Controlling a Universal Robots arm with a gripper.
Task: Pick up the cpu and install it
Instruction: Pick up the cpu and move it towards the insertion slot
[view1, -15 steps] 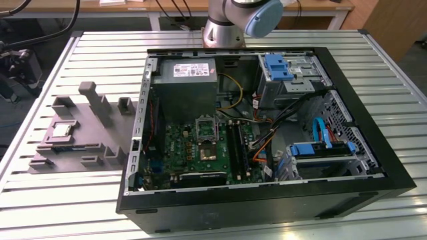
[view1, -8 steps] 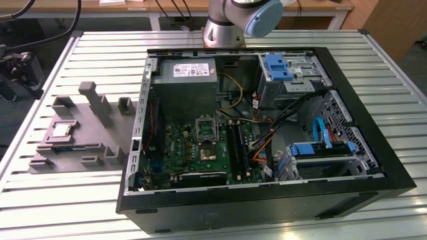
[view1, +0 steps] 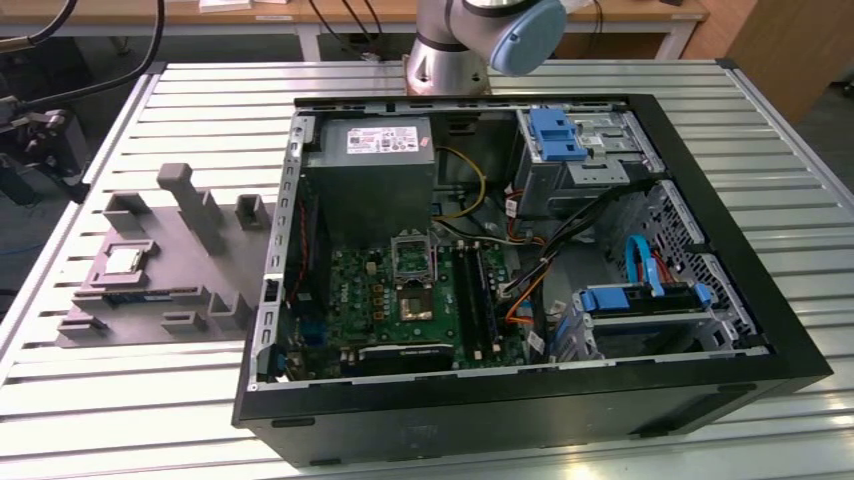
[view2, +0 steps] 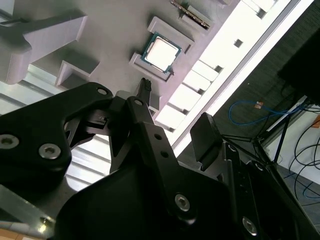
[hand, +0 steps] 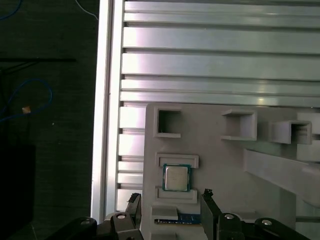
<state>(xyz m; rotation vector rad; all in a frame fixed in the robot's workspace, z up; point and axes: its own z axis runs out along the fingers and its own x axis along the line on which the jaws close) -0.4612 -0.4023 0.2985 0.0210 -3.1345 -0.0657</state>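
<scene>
The cpu (view1: 124, 260) is a small square chip with a silvery top and a greenish rim, lying flat in a recess of the grey holder block (view1: 187, 290) at the exterior view's left of the PC case. It also shows in both wrist views, cpu (hand: 176, 177) and cpu (view2: 161, 52). My gripper (hand: 170, 196) hangs above the block, close to the chip and apart from it. The gripper (view2: 175, 107) is about half open, its black fingers (view2: 145, 90) apart with nothing between them.
The open black PC case (view1: 747, 300) lies on the slatted metal table (view1: 120, 420). Inside are the green motherboard with its metal-framed socket (view1: 415, 262), a grey power supply (view1: 370, 150), blue drive brackets (view1: 554, 135) and loose cables. Upright posts (view1: 194, 205) rise from the holder block.
</scene>
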